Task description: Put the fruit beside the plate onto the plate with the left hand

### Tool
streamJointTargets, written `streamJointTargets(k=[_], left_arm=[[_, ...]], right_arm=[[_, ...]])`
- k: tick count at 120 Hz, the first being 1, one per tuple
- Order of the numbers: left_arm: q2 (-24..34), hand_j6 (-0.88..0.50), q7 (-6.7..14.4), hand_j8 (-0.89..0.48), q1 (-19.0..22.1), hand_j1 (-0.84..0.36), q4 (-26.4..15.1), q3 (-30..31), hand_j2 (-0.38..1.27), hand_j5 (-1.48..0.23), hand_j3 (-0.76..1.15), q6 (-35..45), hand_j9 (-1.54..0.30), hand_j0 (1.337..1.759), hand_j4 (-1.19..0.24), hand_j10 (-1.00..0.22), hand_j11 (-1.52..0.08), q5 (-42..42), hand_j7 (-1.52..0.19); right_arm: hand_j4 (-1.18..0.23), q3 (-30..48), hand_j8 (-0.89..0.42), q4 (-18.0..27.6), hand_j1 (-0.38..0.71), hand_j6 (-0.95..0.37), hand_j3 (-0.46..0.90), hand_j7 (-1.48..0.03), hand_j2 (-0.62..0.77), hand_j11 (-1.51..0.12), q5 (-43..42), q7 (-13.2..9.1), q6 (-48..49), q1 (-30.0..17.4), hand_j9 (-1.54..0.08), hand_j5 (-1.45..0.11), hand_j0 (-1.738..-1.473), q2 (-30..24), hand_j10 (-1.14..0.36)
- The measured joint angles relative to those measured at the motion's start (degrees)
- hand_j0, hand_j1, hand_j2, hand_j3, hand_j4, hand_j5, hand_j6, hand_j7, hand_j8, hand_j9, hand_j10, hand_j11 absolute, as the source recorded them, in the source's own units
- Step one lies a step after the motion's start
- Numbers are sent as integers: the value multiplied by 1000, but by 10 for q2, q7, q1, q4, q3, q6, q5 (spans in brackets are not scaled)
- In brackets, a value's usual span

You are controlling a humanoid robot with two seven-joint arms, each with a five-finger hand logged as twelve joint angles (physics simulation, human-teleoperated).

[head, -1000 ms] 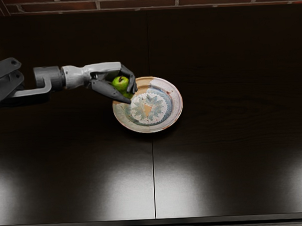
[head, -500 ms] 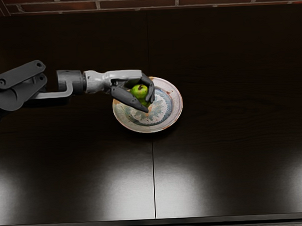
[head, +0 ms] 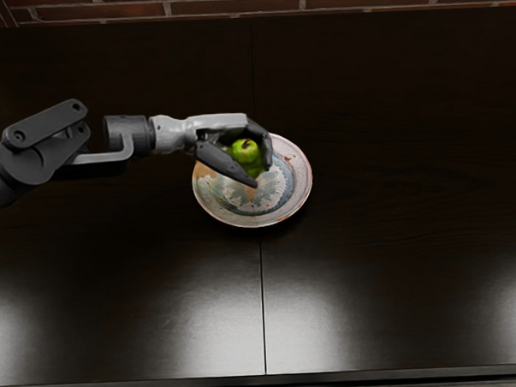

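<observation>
It looks like the dining corner of a home, rendered in a simulator. A broad dark wooden table (head: 372, 266) with a glossy top and a seam down its middle fills the view. A red brick wall (head: 233, 3) runs along its far edge. The tableware is domestic: a patterned ceramic plate (head: 298, 170) and a green pear (head: 246, 151).

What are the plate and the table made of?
The plate below the pear looks like glazed pottery: glossy, with a painted blue pattern and brownish rim. The table looks like dark polished wood, perhaps laminate: faint grain and bright reflections.
</observation>
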Motion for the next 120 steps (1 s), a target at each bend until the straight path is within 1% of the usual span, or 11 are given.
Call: streamJointTargets(k=[6, 14, 37, 52, 76, 87, 100, 120], left_arm=[[-3, -561, 0, -372, 1, -331, 2, 0, 128, -857, 0, 0, -888, 1645, -634, -364, -889, -1, -866], [-8, -521, 0, -385, 0, -280, 4, 1, 117, -770, 0, 0, -792, 1649, -574, -379, -793, -3, -776], [-13, -404, 0, -351, 0, -135, 5, 1, 88, -560, 0, -1, -569, 1654, -425, -349, -569, -6, -563], [-20, -312, 0, -283, -1, -21, 7, 0, 68, -423, 0, -1, -427, 1656, -323, -281, -427, -10, -424], [-19, -145, 0, -133, -2, 181, 7, 0, 32, -192, 0, -1, -193, 1657, -148, -132, -193, -28, -192], [-16, -94, 0, -86, -2, 243, 6, 0, 22, -122, 0, -1, -123, 1658, -96, -85, -123, -35, -123], [-12, -57, 0, -52, -2, 287, 3, -2, 14, -72, 0, -1, -73, 1658, -58, -51, -72, -41, -72], [38, -27, 0, -25, -5, 323, 2, -3, 7, -32, 0, -1, -32, 1658, -27, -24, -32, -94, -32]], right_arm=[[-24, 0, -24, 0, -320, -24, 0, -31, -5, -31, 0, 0, 0, 0, -31, -31, -1658, 0, -24], [-24, 0, -24, 0, -320, -24, 0, -31, -5, -31, 0, 0, 0, 0, -31, -31, -1658, 0, -24], [-24, 0, -24, 0, -320, -24, 0, -31, -5, -31, 0, 0, 0, 0, -31, -31, -1658, 0, -24], [-24, 0, -24, 0, -320, -24, 0, -31, -5, -31, 0, 0, 0, 0, -31, -31, -1658, 0, -24], [-24, 0, -24, 0, -320, -24, 0, -31, -5, -31, 0, 0, 0, 0, -31, -31, -1658, 0, -24], [-24, 0, -24, 0, -320, -24, 0, -31, -5, -31, 0, 0, 0, 0, -31, -31, -1658, 0, -24], [-24, 0, -24, 0, -320, -24, 0, -31, -5, -31, 0, 0, 0, 0, -31, -31, -1658, 0, -24], [-24, 0, -24, 0, -320, -24, 0, -31, -5, -31, 0, 0, 0, 0, -31, -31, -1658, 0, -24]])
